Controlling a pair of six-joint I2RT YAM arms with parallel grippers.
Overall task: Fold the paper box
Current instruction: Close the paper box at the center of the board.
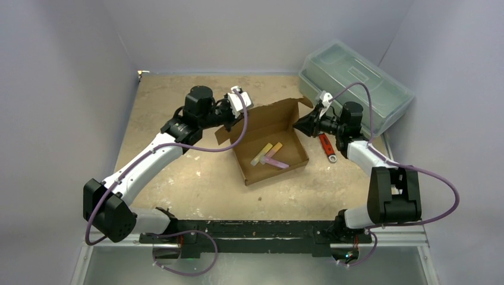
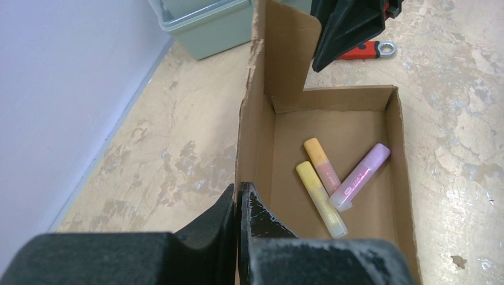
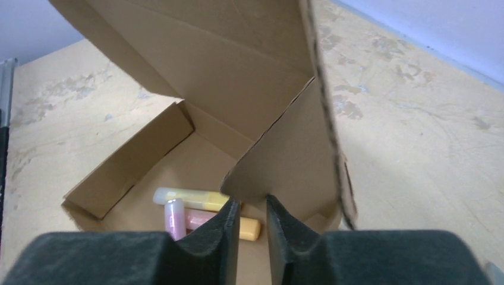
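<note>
paper box (image 1: 270,142) table centre | three markers (image 1: 268,155) inside | toolbox (image 1: 356,83) behind-right | wrench (image 1: 327,146) right

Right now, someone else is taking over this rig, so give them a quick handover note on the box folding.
Left gripper: shut on the paper box, pinching its raised lid edge.
Right gripper: jaws slightly apart around a side flap at the box's right; whether it grips is unclear.
The box sits mid-table, tray formed, lid still standing open at the back. Three highlighters lie inside.
A red wrench and a plastic toolbox sit to the right.
Done: base and walls up. Left: tuck the side flaps, then close the lid.
</note>
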